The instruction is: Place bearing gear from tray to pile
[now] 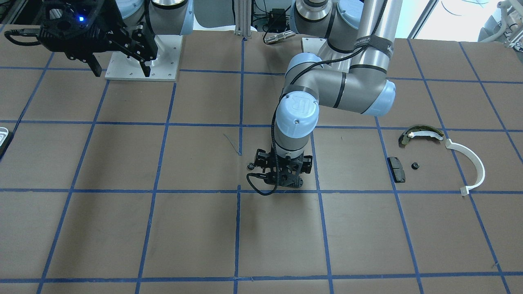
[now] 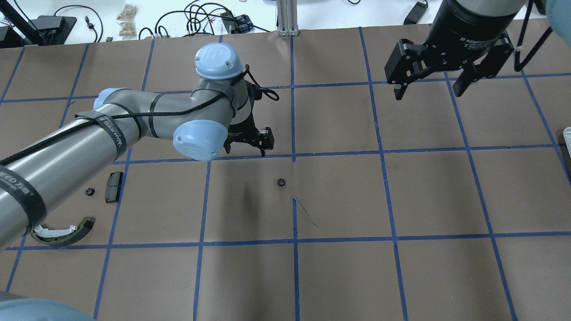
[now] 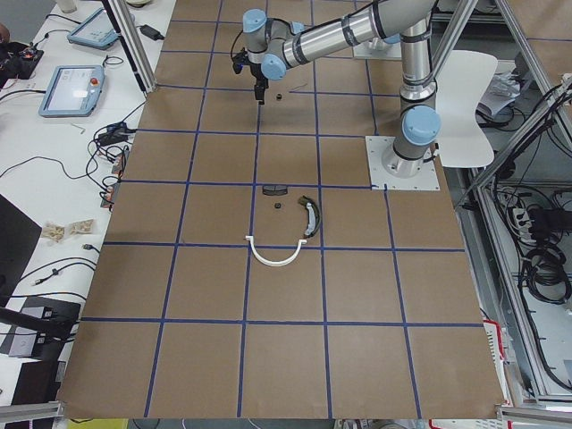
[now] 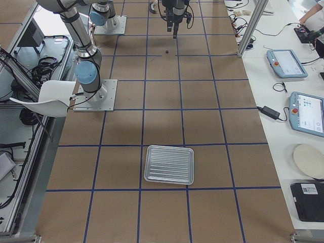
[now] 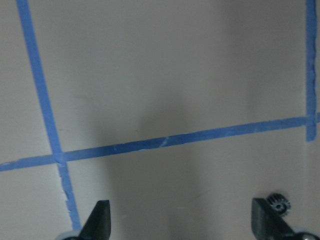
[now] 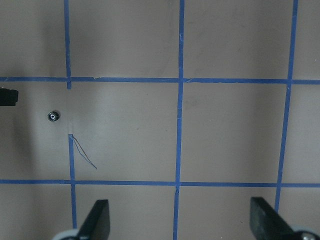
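The bearing gear (image 2: 280,182), small, black and toothed, lies on the brown table near the centre. It also shows in the front view (image 1: 250,166) and in the left wrist view (image 5: 279,202), just outside one fingertip. My left gripper (image 5: 182,225) is open and empty, pointing down just above the table beside the gear (image 1: 283,174). My right gripper (image 2: 429,91) is open and empty, held high. The pile holds a white arc (image 1: 474,163), an olive shoe (image 1: 421,134) and a black pad (image 1: 396,169). The silvery tray (image 4: 169,164) is empty.
A second small black part (image 1: 415,165) lies next to the black pad in the pile. Blue tape lines grid the brown table. The tray's edge shows at the table's right in the overhead view (image 2: 567,136). Tablets and cables lie beyond the far table edge.
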`<act>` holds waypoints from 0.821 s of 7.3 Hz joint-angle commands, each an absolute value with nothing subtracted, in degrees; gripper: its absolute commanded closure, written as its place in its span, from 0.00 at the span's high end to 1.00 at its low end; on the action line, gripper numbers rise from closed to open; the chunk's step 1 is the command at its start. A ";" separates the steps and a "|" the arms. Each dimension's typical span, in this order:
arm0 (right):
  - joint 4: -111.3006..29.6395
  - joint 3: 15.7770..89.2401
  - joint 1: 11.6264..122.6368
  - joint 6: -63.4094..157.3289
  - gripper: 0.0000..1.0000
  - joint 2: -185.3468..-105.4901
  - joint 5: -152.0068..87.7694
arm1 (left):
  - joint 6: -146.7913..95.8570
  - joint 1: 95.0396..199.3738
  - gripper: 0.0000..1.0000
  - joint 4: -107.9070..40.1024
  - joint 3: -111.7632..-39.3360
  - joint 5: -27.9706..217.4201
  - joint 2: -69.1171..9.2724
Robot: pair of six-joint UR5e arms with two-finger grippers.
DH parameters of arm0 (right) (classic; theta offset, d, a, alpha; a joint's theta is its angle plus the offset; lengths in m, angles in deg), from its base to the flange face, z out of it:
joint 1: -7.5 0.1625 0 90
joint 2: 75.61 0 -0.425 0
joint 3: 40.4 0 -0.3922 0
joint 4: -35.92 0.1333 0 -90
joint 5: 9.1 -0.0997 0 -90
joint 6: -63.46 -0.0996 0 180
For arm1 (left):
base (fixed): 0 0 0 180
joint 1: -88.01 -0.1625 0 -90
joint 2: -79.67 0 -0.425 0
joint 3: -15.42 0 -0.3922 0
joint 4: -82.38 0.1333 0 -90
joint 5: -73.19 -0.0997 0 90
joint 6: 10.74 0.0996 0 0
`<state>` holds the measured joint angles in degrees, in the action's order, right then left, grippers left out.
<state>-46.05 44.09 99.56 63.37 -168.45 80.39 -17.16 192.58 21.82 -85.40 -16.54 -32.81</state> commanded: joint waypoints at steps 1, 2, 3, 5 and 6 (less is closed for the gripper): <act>-46.35 45.03 98.47 65.75 1.00 -167.46 80.38 | -19.70 196.28 1.00 22.96 -86.00 -15.14 -34.14; -48.61 45.99 97.94 65.31 1.00 -167.46 79.94 | -21.62 197.08 1.00 23.57 -86.44 -14.70 -34.58; -50.90 46.52 98.03 65.31 1.00 -166.85 80.20 | -23.20 197.26 1.00 26.36 -87.49 -13.39 -35.19; -53.10 49.68 97.59 65.13 1.00 -167.10 80.55 | -23.39 197.43 1.00 27.18 -89.43 -13.56 -35.73; -55.99 49.60 97.94 64.87 1.00 -167.19 80.46 | -23.39 197.52 1.00 27.09 -89.52 -13.47 -35.73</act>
<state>-53.00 48.99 97.82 65.09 -167.05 80.48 -23.28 197.39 26.94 -89.04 -13.56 -35.57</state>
